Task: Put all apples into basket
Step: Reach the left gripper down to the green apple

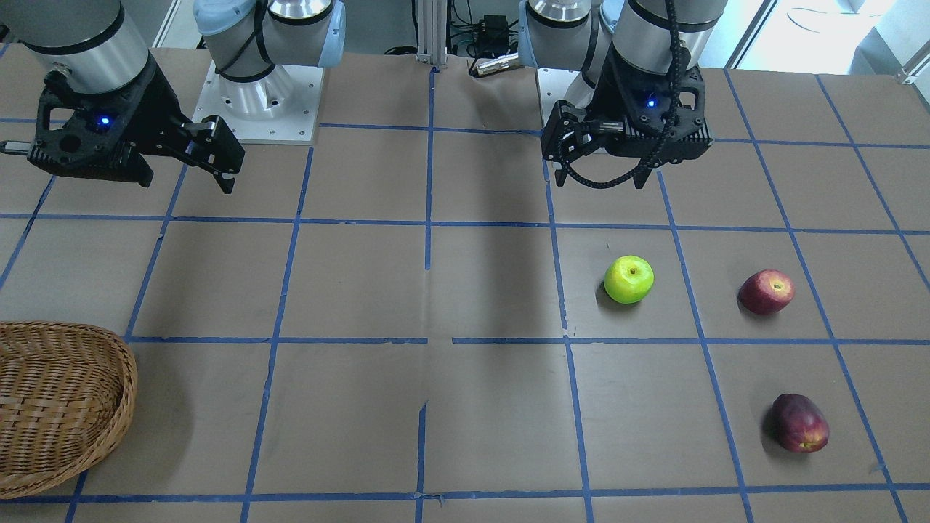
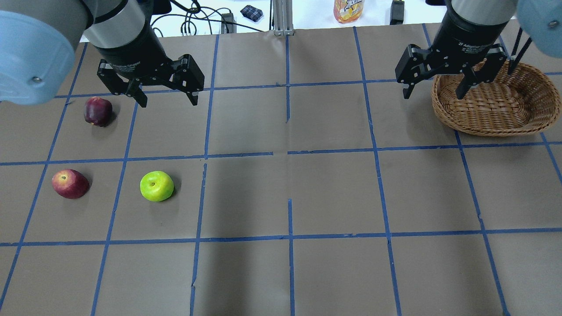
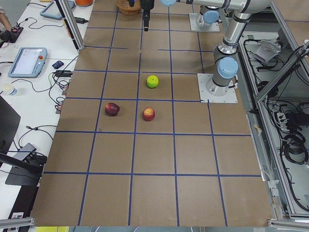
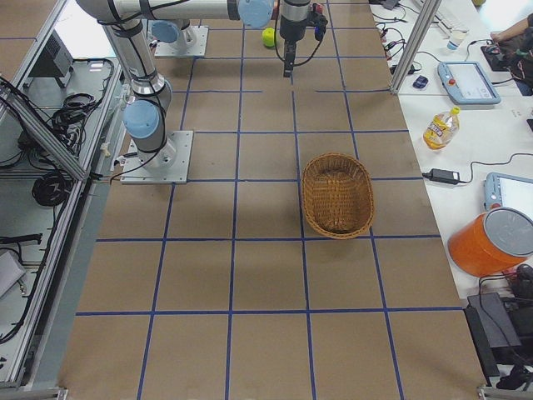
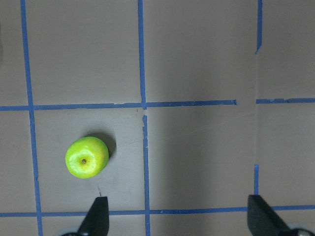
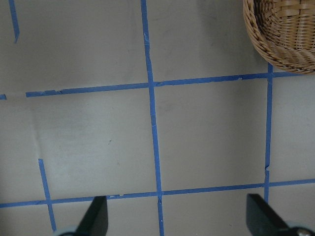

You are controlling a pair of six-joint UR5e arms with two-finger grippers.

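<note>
Three apples lie on the brown table on my left side: a yellow-green apple [image 2: 156,186] [image 1: 628,279] [image 5: 87,157], a red apple with a yellowish stem end [image 2: 70,183] [image 1: 766,291], and a dark maroon apple [image 2: 98,111] [image 1: 799,423]. The wicker basket [image 2: 496,129] [image 1: 125,396] [image 6: 266,39] stands empty at the far right. My left gripper [image 2: 168,102] [image 1: 599,181] [image 5: 179,219] is open and empty, held above the table near the green apple. My right gripper [image 2: 433,94] [image 1: 187,181] [image 6: 177,219] is open and empty, just left of the basket's rim.
Blue tape lines [image 2: 288,151] divide the table into squares. The arms' base plates [image 1: 254,109] sit at the robot's edge. A juice bottle [image 2: 349,9], cables and tablets [image 4: 466,79] lie on the side bench beyond the far edge.
</note>
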